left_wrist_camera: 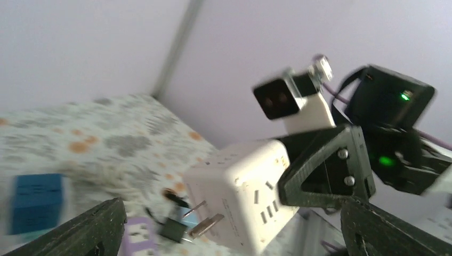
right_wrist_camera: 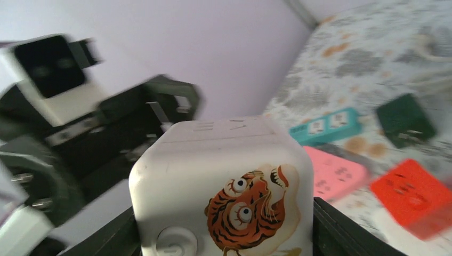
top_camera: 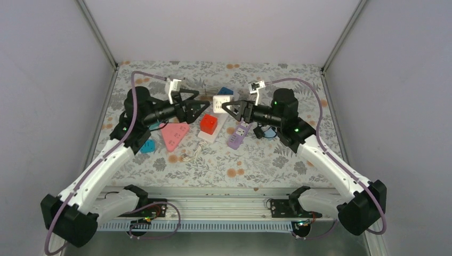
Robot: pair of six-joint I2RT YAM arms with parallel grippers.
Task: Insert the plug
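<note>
A white cube plug adapter (top_camera: 220,102) with metal prongs and a tiger sticker is held above the table by my right gripper (top_camera: 230,108), which is shut on it. In the right wrist view the cube (right_wrist_camera: 224,181) fills the gap between the fingers (right_wrist_camera: 346,229). In the left wrist view the cube (left_wrist_camera: 240,186) shows its prongs pointing down-left, right in front of my left gripper (left_wrist_camera: 234,242). My left gripper (top_camera: 202,102) is open and empty, just left of the cube and facing it.
A red cube (top_camera: 209,124) sits on a white strip below the grippers. A pink triangular strip (top_camera: 175,134), a purple strip (top_camera: 238,134), a blue cube (top_camera: 226,92) and teal strips (top_camera: 147,145) lie around. A small black plug (left_wrist_camera: 173,229) lies near the purple strip.
</note>
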